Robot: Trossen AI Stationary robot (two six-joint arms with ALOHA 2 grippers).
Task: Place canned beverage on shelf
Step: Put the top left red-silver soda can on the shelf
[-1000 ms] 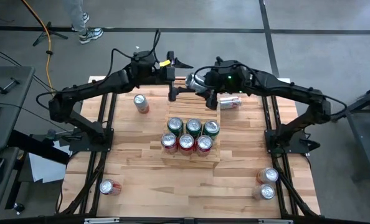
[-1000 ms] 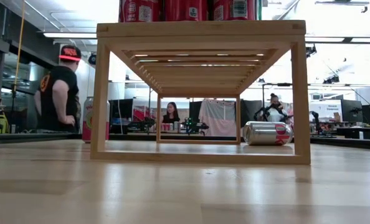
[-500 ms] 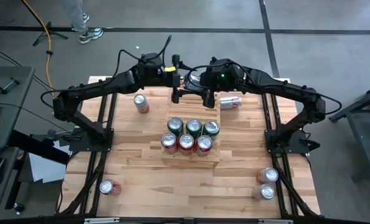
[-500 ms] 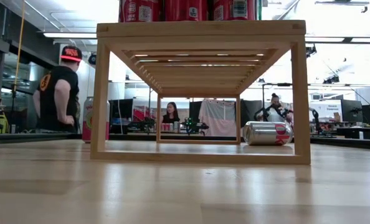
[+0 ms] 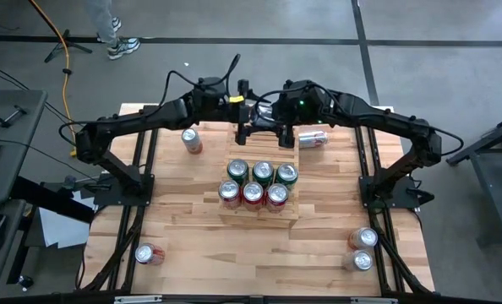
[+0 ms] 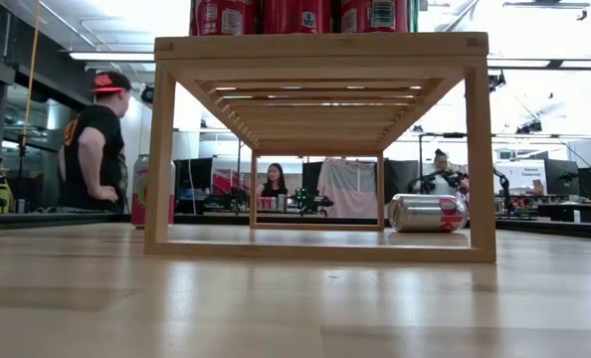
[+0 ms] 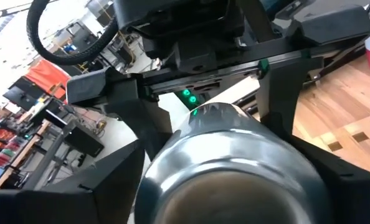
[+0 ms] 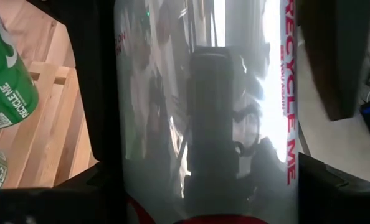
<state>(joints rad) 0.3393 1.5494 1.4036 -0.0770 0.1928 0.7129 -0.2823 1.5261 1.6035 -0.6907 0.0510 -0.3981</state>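
Observation:
The silver can is held in the air above the far edge of the pale slatted shelf. It also shows in the high view. My right gripper is shut on it. My left gripper faces the can's silver end, with its open fingers on either side of the can. Three green cans and three red cans stand on the shelf. My right gripper pinches the can's side wall between its two fingers, which lie across the can. The can is lifted clear of the shelf and table. My left gripper has one finger on each side of the can near its end; I cannot tell whether they touch it.
One can lies on its side on the table right of the grippers, also in the low view. One stands at the far left. More cans stand near the front corners. People stand in the room behind.
My left gripper has gone toward the table's right edge, up to the can in my right gripper. The two grippers now meet above the shelf's far edge. The can stays lifted clear in my right gripper.

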